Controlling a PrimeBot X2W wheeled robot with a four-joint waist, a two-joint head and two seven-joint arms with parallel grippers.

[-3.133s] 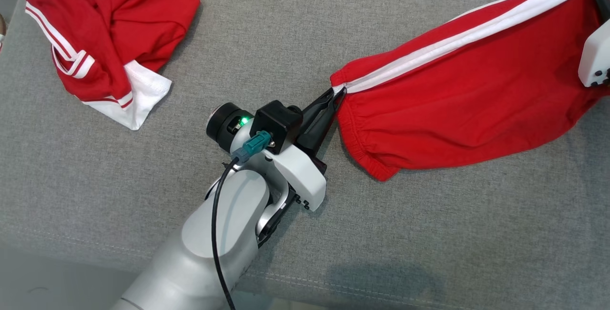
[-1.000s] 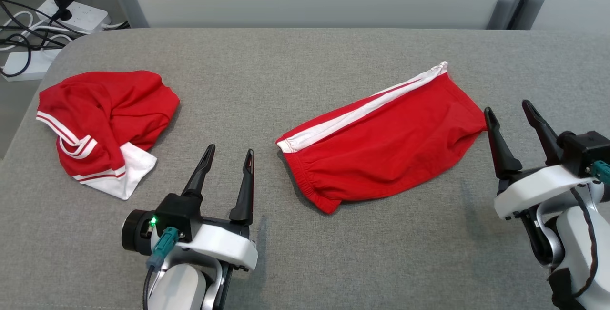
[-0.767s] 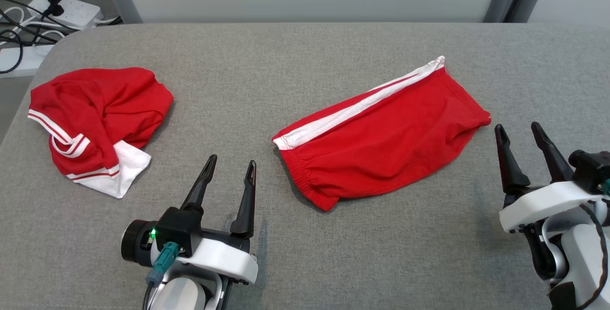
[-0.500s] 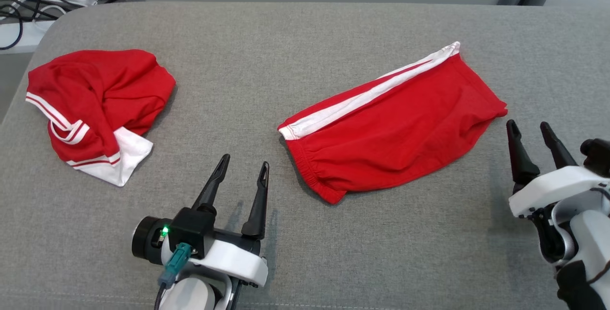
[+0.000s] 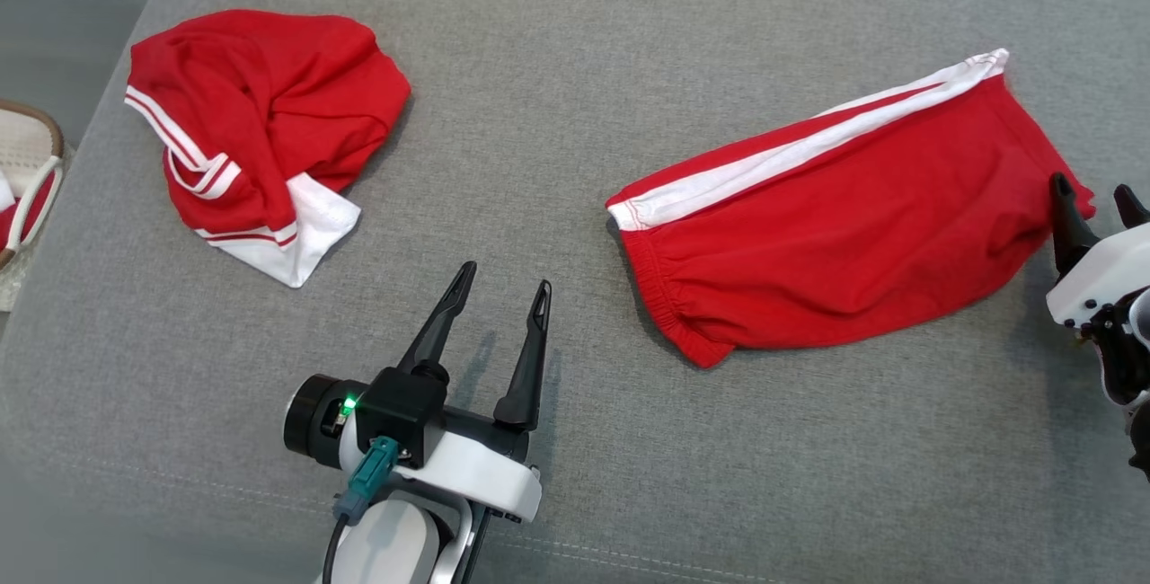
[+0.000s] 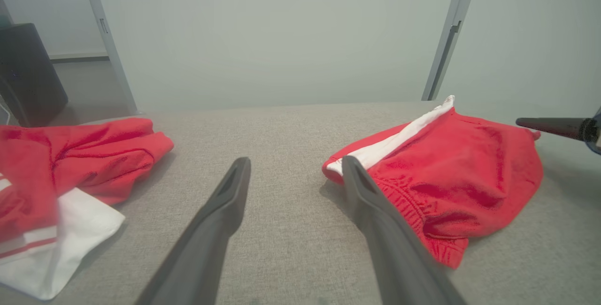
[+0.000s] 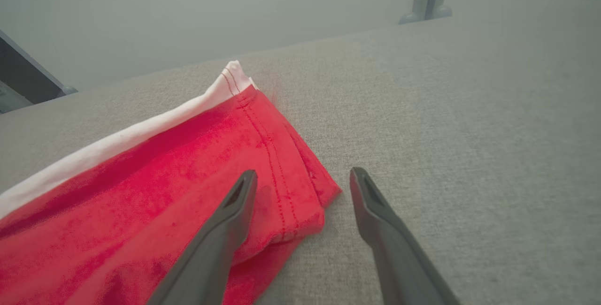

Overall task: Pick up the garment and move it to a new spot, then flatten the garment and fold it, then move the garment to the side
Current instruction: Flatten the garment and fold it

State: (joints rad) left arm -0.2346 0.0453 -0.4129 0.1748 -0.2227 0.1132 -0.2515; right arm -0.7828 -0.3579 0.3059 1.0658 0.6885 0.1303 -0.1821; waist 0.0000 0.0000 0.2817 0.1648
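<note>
my L grip (image 5: 504,277) apart, empty, nr waistband of red shorts (image 5: 844,234) | my R grip (image 5: 1092,186) apart, one finger now over hem corner, nearer than before | red shorts lie flat on grey pad (image 5: 539,72), unmoved

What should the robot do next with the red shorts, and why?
Probably lower the right gripper and close it on the red shorts' hem corner. Both grippers are open and hold nothing, the shorts lie folded on the grey cushion, and that corner sits between its fingers. The left gripper hovers off the waistband end.
</note>
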